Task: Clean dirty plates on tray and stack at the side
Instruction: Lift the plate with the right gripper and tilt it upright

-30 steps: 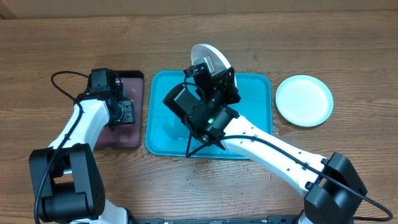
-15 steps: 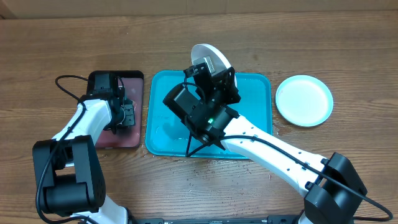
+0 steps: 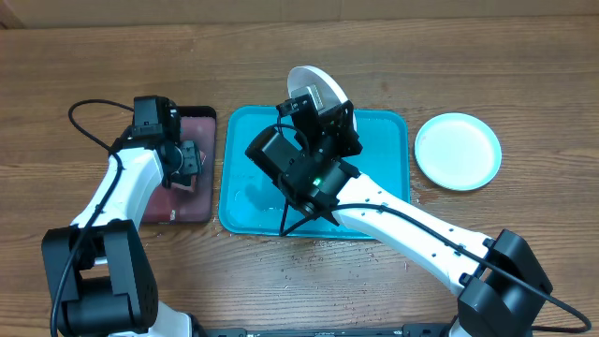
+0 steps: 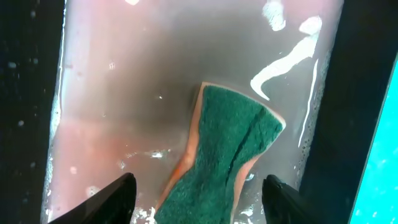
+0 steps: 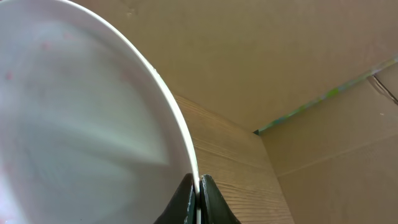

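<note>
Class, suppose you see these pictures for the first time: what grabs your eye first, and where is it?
A white plate is held up on edge near the far rim of the turquoise tray, pinched by the right gripper. Left of it, a green sponge lies in a small wet tray beneath the open left gripper. A white plate lies flat at far right.

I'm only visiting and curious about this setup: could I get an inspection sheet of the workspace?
Surface: wooden table.
Job's things: turquoise tray mid-table; white plate held on edge above its far rim; pale plate flat on the table, right of it.
Clutter: green sponge lying in a small pinkish tray.
Grippers: left gripper open over the sponge; right gripper shut on the white plate's rim.
Cables: black cable looping beside the left arm.
Surroundings: cardboard wall.
</note>
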`<action>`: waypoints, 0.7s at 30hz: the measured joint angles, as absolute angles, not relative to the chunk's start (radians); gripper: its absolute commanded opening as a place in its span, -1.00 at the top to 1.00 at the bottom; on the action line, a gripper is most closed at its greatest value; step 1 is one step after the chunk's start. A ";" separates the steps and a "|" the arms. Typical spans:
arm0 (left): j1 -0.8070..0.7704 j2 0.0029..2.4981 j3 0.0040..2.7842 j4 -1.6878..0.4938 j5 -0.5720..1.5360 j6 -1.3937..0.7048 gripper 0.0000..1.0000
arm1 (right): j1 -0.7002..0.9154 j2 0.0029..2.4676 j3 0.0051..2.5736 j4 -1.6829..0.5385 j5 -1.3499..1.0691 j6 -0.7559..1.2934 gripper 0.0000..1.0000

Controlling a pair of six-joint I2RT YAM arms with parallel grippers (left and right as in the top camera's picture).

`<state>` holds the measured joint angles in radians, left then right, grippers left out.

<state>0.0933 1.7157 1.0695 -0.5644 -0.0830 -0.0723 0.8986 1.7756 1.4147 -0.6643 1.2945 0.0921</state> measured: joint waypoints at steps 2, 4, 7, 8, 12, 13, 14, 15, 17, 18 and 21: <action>0.093 1.719 1.069 -0.547 -0.079 -0.072 -0.31 | 0.899 1.776 1.415 -0.664 1.294 0.092 0.92; 0.093 1.729 1.069 -0.526 -0.072 -0.072 -0.31 | 0.899 1.776 1.415 -0.664 1.295 0.092 0.93; 0.093 1.770 1.070 -0.480 -0.054 -0.072 -0.30 | 0.899 1.776 1.415 -0.664 1.294 0.092 0.93; 0.093 1.788 1.070 -0.465 -0.051 -0.072 -0.27 | 0.898 1.776 1.415 -0.664 1.294 0.093 0.93; 0.093 1.845 1.070 -0.417 -0.033 -0.071 0.92 | 0.899 1.776 1.415 -0.664 1.295 0.093 0.93; 0.093 1.847 1.070 -0.410 -0.030 -0.071 0.92 | 0.899 1.776 1.415 -0.664 1.294 0.092 0.93; 0.093 1.849 1.070 -0.403 -0.030 -0.071 0.92 | 0.899 1.776 1.415 -0.664 1.294 0.092 0.93; 0.093 1.849 1.071 -0.400 -0.031 -0.068 0.92 | 0.899 1.776 1.415 -0.664 1.295 0.092 0.93; 0.093 1.849 1.071 -0.400 -0.031 -0.068 0.92 | 0.899 1.776 1.415 -0.664 1.295 0.093 0.93; 0.093 1.849 1.073 -0.404 -0.031 -0.068 0.92 | 0.899 1.776 1.415 -0.664 1.294 0.093 0.93; 0.093 1.849 1.088 -0.421 -0.034 -0.068 0.86 | 0.899 1.776 1.415 -0.664 1.295 0.092 0.93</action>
